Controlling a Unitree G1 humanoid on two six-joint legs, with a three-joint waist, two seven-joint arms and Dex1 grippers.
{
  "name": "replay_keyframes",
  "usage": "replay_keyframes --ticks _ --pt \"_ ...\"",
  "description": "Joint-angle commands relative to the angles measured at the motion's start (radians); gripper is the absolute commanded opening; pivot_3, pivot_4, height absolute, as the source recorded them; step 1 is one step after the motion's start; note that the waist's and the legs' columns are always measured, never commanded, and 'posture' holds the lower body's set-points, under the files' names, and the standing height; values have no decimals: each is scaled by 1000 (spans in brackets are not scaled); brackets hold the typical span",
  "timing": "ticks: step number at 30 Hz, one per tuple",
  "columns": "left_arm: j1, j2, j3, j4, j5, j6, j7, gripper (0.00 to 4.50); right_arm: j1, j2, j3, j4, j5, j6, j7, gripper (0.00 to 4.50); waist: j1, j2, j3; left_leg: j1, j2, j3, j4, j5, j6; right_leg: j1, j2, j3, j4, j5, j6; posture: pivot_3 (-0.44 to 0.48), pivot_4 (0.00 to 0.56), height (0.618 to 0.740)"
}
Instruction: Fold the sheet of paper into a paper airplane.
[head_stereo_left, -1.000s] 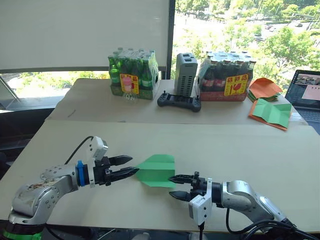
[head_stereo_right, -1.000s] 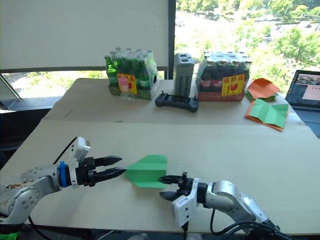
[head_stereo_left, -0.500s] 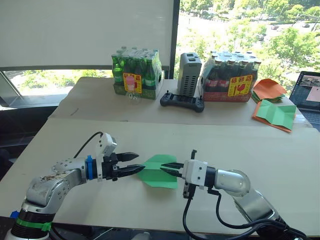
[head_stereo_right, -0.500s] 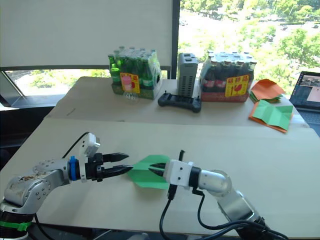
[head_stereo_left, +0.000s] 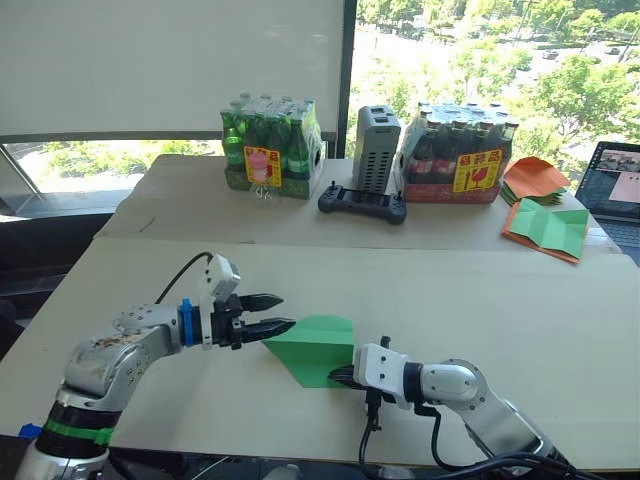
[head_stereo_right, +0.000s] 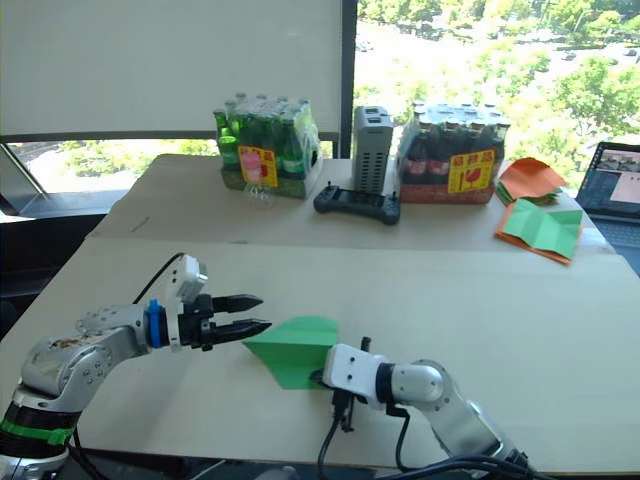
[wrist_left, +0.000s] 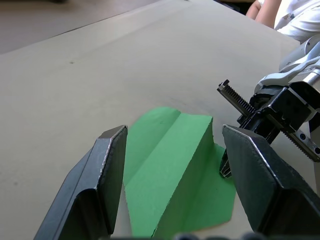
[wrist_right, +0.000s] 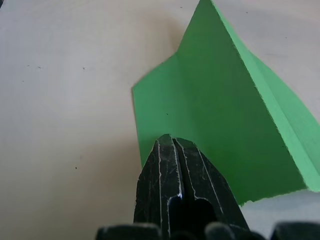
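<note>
While our left gripper (head_stereo_left: 275, 313) hangs with fingers apart at the plane's (head_stereo_left: 315, 348) pointed end, our right gripper (wrist_right: 172, 147), fingers pressed together, rests on its near edge on the table (head_stereo_left: 520, 300).

I get strong daylight from the window (head_stereo_left: 480, 60) at 12 o'clock, its treetops nearly washed out. The table (head_stereo_left: 520, 300) is bright and evenly lit, shadows soft and short. Head views are sharp. In my left wrist view the near fingers (wrist_left: 107, 180) blur; the paper (wrist_left: 175, 170) stays crisp.
</note>
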Motion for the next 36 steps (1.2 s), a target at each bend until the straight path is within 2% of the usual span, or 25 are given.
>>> replay_keyframes --ticks 1,5,9,17,19,24,31,36 --pt "-63 -14 -50 41 71 -60 -17 3184 12 7 -2 -54 9 31 3 37 0 0 0 0 0 0 0 0 0 0 0 0 0 0 0 0 150 675" --pt "-119 -31 -117 128 175 -148 -37 3184 20 8 0 -64 4 59 4 37 0 0 0 0 0 0 0 0 0 1 -1 0 -1 0 0 0 150 675" --pt "-150 -48 -150 159 197 -170 -83 3184 20 5 -3 -58 -3 68 3 37 -1 0 0 0 0 0 0 0 0 1 0 -1 -1 0 0 0 150 675" --pt "-155 -37 -180 176 242 -207 -150 786 21 5 -1 -56 -6 71 2 0 -1 0 0 0 0 -1 1 0 0 1 -1 -1 -1 0 0 0 150 675" --pt "-156 -42 -180 179 248 -209 -154 18 20 7 0 -55 -8 71 1 0 -1 0 0 0 0 -1 1 0 0 1 0 -1 -1 0 0 0 150 675" --pt "-160 -46 -192 180 255 -197 -187 18 17 10 5 -53 -17 70 -1 0 -1 0 0 0 0 -1 1 0 0 1 0 -1 -1 0 0 0 150 675" --pt "-153 -28 -244 177 325 -247 -232 18 20 13 7 -58 -20 78 -2 0 -2 0 0 0 0 -1 1 0 0 1 0 -1 -1 0 0 0 150 675" --pt "-141 -31 -239 142 319 -237 -240 18 14 20 8 -52 -20 82 -4 0 -2 0 0 0 0 -1 1 0 0 1 0 -1 -1 0 0 0 150 675"
